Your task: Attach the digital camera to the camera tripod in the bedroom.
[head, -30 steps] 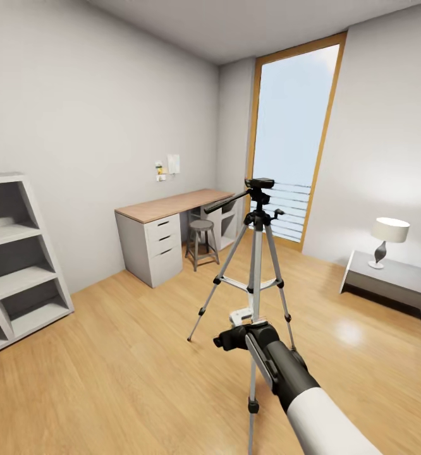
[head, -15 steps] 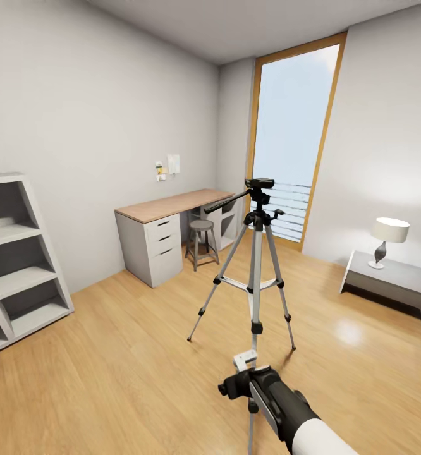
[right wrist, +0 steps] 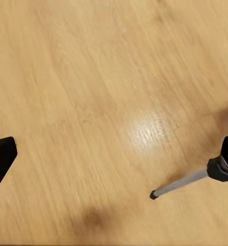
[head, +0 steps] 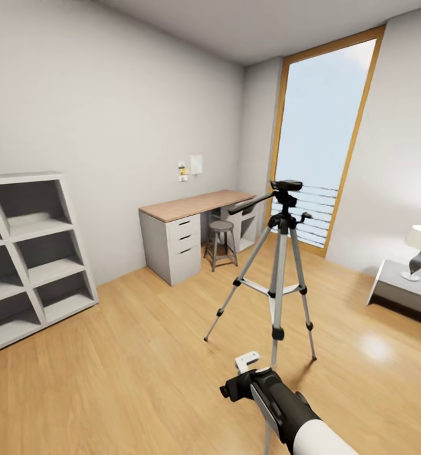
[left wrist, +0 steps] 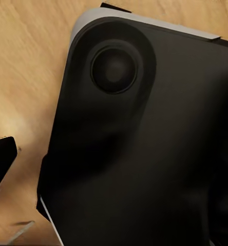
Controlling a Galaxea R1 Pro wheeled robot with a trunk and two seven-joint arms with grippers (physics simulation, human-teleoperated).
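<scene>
Pale grey bedroom, wood floor (head: 109, 354); the camera tripod (head: 279, 265) stands mid-room ahead of me, head bare; I judge it light and tippy, best steadied at its stiff head; right jaws (right wrist: 114, 154) wide, empty; left jaws' state I cannot tell.

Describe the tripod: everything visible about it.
The tripod stands upright on the wood floor mid-room, in front of the tall window. Three silver telescoping legs with black joints and feet are spread, braced to a centre column. On top is a black pan head with a long side handle pointing toward the desk. Nothing is mounted on it.
</scene>
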